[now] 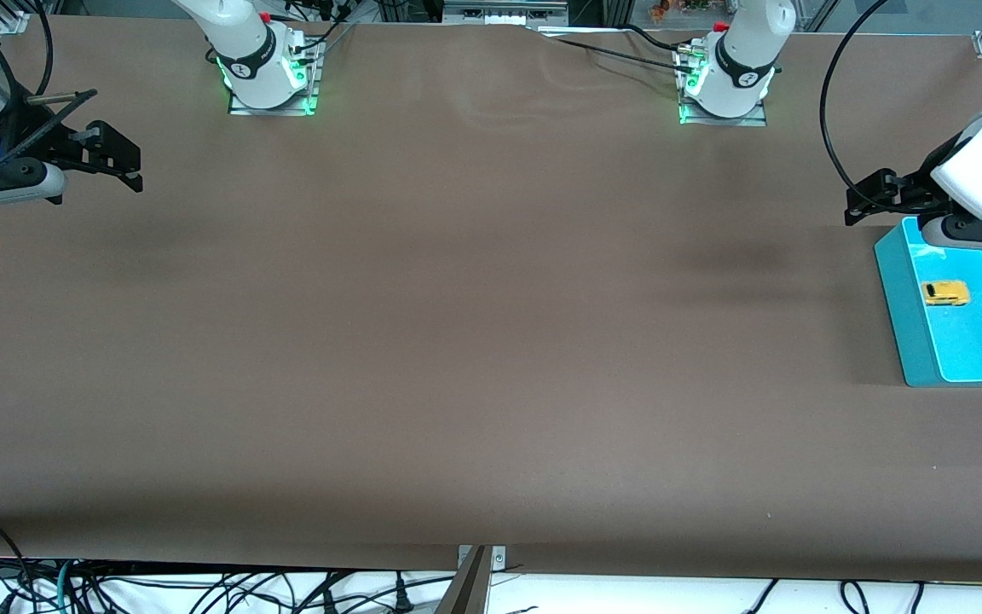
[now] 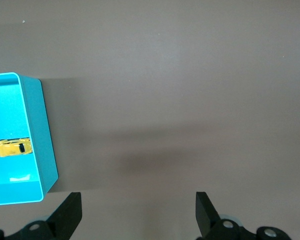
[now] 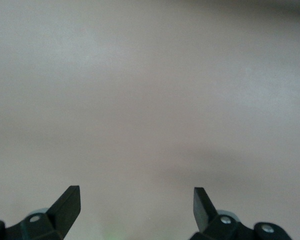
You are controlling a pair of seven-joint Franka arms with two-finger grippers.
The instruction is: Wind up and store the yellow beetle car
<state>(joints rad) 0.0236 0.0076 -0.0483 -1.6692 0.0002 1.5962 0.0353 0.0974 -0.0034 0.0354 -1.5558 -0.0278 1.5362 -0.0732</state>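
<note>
Front view puts the yellow beetle car (image 1: 945, 292) inside a turquoise bin (image 1: 904, 324) at the left arm's end of the table, lying on the bin's floor and clear of its walls. The left gripper (image 1: 870, 203) hangs high above the bin's rim, on the edge toward the robot bases, with its fingers spread and nothing between them. From that gripper the car lies a long way down and toward the front camera. Its long axis runs along the table from one arm's end toward the other, across the way the gripper points.

The left wrist view shows the same: the car (image 2: 12, 147) sits in the bin (image 2: 45, 150) off to one side of the spread fingertips (image 2: 70, 210), not between them.

The right gripper (image 1: 120, 162) waits over bare table (image 1: 457, 341) at the opposite end, also spread wide and empty. The left arm is far the nearer. With the car already in the bin, storing looks done.
</note>
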